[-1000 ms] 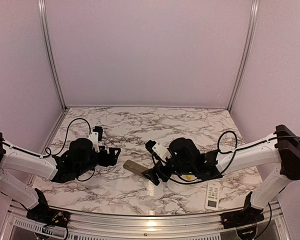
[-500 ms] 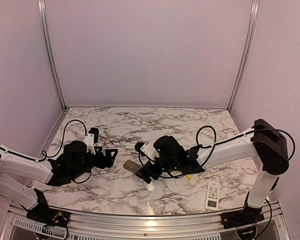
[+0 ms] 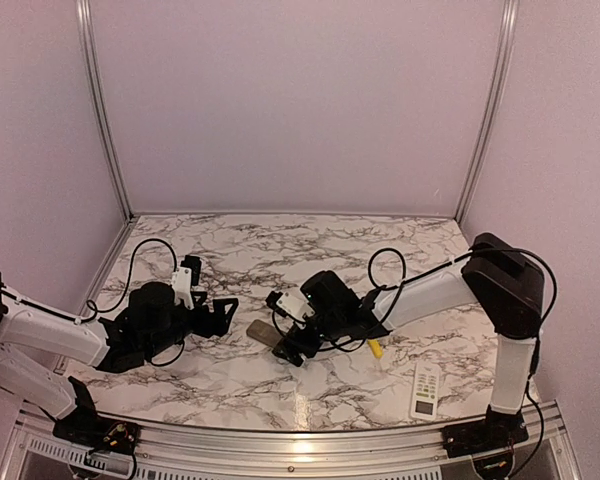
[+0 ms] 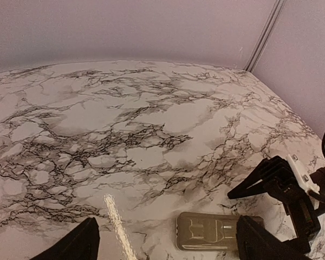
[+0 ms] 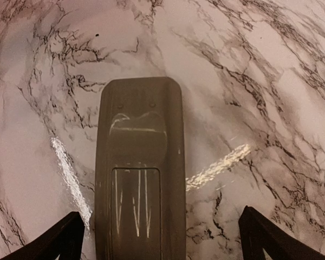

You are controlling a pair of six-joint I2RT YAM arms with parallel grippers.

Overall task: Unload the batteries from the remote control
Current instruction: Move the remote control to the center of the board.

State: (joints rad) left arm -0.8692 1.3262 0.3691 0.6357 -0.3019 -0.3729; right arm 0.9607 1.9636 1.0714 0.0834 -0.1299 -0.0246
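Observation:
A dark grey remote control (image 3: 261, 331) lies back-up on the marble table. In the right wrist view the remote (image 5: 140, 162) shows a rectangular panel with ribbed lines; no batteries are visible in any view. My right gripper (image 3: 286, 349) is open, and the remote's near end sits between its fingers, nearer the left one (image 5: 59, 241). My left gripper (image 3: 223, 304) is open and empty, just left of the remote. In the left wrist view the remote (image 4: 214, 236) lies low on the right, by my right finger (image 4: 265, 244).
A white remote (image 3: 426, 388) lies near the front right edge. A yellow-handled screwdriver (image 3: 376, 348) lies beside the right arm. The right gripper's fingers (image 4: 281, 181) show in the left wrist view. Walls and metal posts enclose the table.
My right arm has swung left and forward, bringing its open gripper over the dark remote's near end. The left arm has barely moved.

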